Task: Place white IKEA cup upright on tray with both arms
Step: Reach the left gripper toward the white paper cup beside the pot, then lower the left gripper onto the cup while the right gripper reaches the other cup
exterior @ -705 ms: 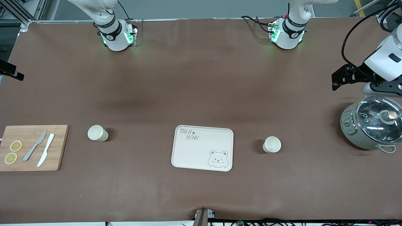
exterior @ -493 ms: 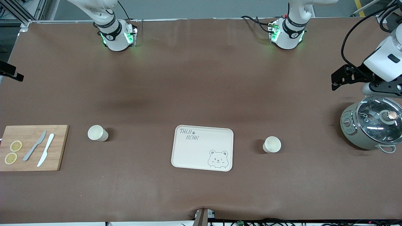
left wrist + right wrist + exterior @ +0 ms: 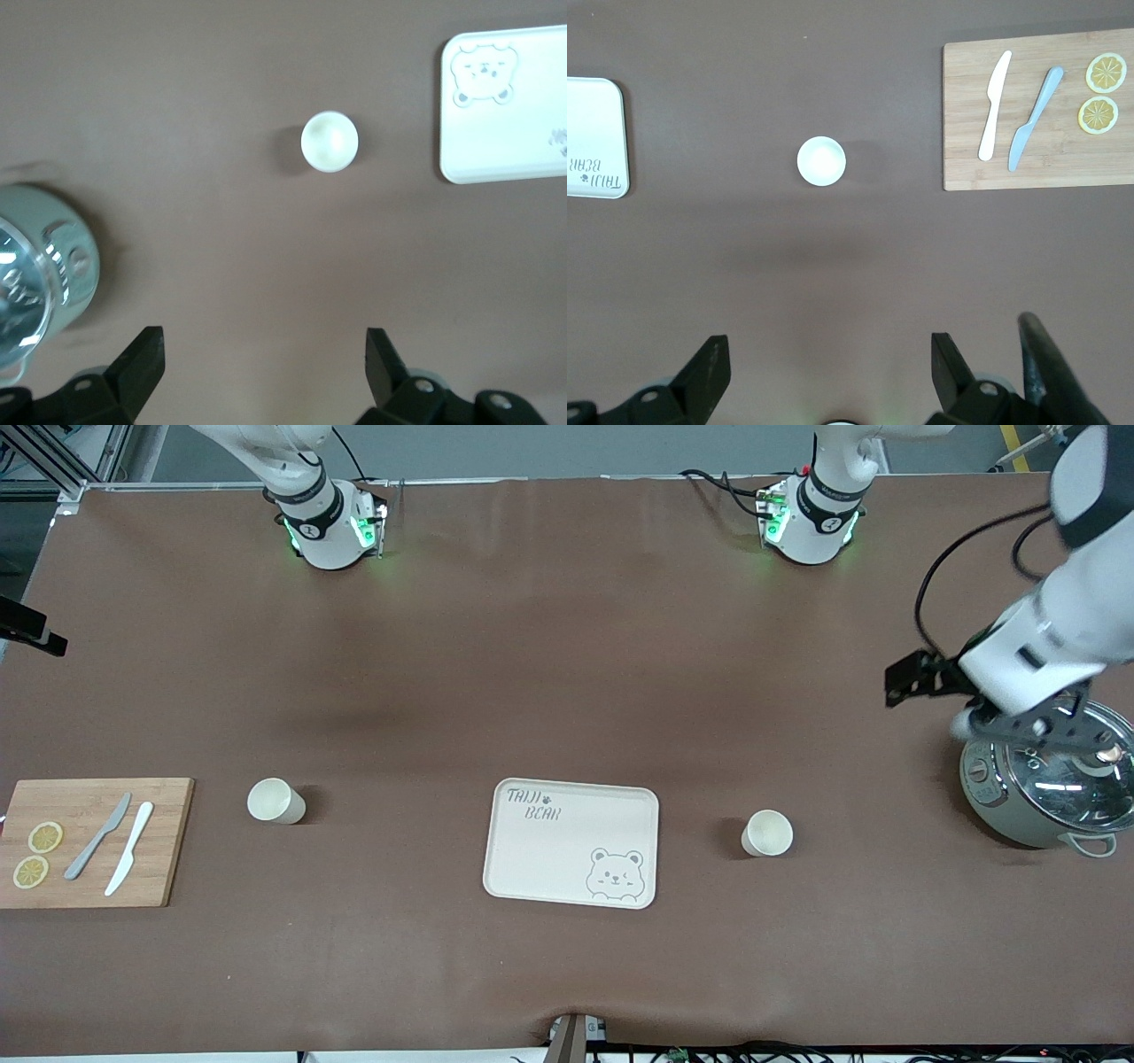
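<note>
I see the tray (image 3: 571, 843) bare at table centre, one white cup (image 3: 767, 833) upright at its 3 o'clock and another white cup (image 3: 275, 801) at its 9 o'clock. My left gripper (image 3: 264, 359) hangs wide open and empty by the cooker (image 3: 1050, 779); my right gripper (image 3: 830, 365), also spread and empty, waits high over the table.

Tray (image 3: 571, 843): between two upright white cups (image 3: 275, 801) (image 3: 767, 833) on the counter (image 3: 567, 646)
Left tool (image 3: 1019, 722): over bare table beside the pot (image 3: 1050, 784)

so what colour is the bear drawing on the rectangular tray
Grey, on the cream rectangular tray; front view shows it best.
</note>
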You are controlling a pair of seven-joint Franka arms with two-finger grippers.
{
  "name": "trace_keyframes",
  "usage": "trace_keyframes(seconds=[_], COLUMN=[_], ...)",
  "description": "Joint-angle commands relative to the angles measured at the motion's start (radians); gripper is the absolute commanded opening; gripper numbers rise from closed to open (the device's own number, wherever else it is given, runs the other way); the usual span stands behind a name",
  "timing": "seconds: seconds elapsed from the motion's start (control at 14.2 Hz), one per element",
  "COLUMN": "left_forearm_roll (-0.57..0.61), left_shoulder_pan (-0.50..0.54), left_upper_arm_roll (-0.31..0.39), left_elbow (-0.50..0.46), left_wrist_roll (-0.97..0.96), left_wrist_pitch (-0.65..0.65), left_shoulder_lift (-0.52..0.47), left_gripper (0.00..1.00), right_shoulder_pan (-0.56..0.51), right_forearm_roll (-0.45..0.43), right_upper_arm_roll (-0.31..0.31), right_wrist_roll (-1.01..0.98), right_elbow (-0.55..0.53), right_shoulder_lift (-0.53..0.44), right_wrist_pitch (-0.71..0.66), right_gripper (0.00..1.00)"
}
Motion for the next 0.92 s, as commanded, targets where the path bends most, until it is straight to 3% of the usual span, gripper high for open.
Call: trace_keyframes(seconds=[0.0,0.21,0.49,0.85], left_forearm_roll=[-0.028,-0.065,-0.062,-0.056], left_shoulder_pan=[0.001,0.012,0.005,-0.005], left_upper_arm_roll=[-0.014,-0.014,-0.013,-0.013], left_elbow=[-0.075,-0.186,-0.168,-0.170], left_wrist_roll=[0.016,0.017,-0.001,-0.006], left_wrist_pitch=[0.207,0.420,0.573,0.718], left_shoulder_lift=[0.099,0.130,0.236,0.359], left_gripper=[1.00,1.00,1.00,1.00], right_shoulder_pan=[-0.001,-0.001,-0.002,-0.021], right_forearm_roll=[-0.017,-0.017,-0.046,-0.060], right_upper_arm_roll=[0.008,0.008,0.008,0.005], right_wrist_roll=[0.018,0.018,0.010,0.014], right_elbow=[-0.020,-0.028,-0.064,-0.072], right_shoulder_lift=[-0.013,-0.013,0.004,0.120], right_wrist_pitch=[0.006,0.006,0.027,0.091], right_gripper=[1.00,1.00,1.00,1.00])
